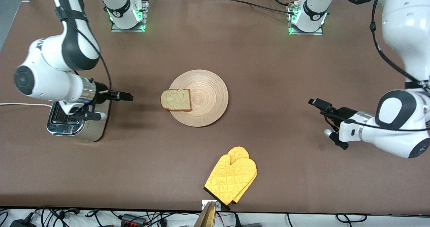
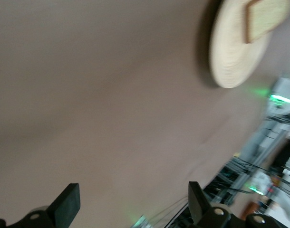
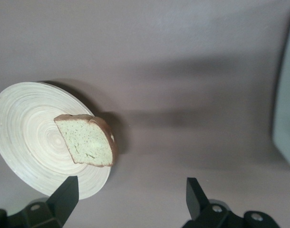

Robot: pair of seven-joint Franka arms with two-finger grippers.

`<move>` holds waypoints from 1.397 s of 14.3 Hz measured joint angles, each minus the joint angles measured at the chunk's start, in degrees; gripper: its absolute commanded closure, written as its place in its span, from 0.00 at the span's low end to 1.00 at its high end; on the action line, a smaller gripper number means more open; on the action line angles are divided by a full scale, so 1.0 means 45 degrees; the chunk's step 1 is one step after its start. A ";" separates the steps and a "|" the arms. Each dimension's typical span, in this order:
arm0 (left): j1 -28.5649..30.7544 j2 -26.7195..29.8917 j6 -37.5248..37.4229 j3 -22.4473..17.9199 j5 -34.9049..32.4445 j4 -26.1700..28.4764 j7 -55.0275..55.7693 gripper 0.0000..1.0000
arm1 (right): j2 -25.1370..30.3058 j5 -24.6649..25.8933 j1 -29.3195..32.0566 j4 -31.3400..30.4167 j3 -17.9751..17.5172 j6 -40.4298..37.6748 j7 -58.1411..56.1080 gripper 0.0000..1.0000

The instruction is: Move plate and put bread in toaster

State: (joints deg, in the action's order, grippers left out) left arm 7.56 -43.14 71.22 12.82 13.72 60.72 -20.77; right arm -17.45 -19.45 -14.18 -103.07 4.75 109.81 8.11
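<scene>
In your front view, the bread (image 1: pixel 176 100) overhangs the plate (image 1: pixel 199 97) edge toward the toaster (image 1: pixel 76 123), where the right gripper (image 1: pixel 126 96) hovers; a yellow oven mitt (image 1: pixel 231 175) lies nearer. Left wrist view: left gripper (image 2: pixel 130 204) gapes wide over bare table (image 2: pixel 111 95). Right wrist view: fingers (image 3: pixel 66 192) spread wide.

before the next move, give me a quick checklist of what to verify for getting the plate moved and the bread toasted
1. Brown-crusted square bread slice lies on the round light-wood plate, overhanging its rim toward the right arm's end: ok.
2. Right gripper empty, open: ok.
3. Left gripper empty, open, over bare table: ok.
4. Slots of the cream-and-chrome toaster free: cannot tell, right arm covers them.
5. Yellow quilted oven mitt apart from the plate, nearer the front camera: ok.
</scene>
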 measured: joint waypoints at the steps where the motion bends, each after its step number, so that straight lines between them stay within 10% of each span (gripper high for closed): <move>1: -0.0162 0.0467 -0.0026 0.0039 -0.0844 -0.0005 0.0424 0.00 | 0.0007 -0.0209 -0.0132 -0.0553 -0.0001 0.0590 0.0004 0.00; 6: -0.1177 0.2345 0.0254 0.0079 -0.4391 -0.0028 0.3117 0.00 | -0.0030 -0.1697 -0.0594 -0.2407 -0.0002 0.2762 0.0012 0.00; 14: -0.0391 0.3813 0.3397 -0.0060 -0.5241 0.0042 0.4545 0.00 | -0.0649 -0.3379 -0.1623 -0.3468 -0.0019 0.5435 0.0017 0.00; 20: -0.0195 0.6463 0.5063 0.0250 -0.4643 0.4015 0.6230 0.00 | -0.1349 -0.3524 -0.2795 -0.3497 -0.0033 0.6947 -0.0037 0.00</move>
State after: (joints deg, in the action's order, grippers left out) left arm 6.68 -14.05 94.00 13.95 -7.17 78.79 7.27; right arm -23.52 -35.31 -26.76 -118.81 4.60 141.07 7.95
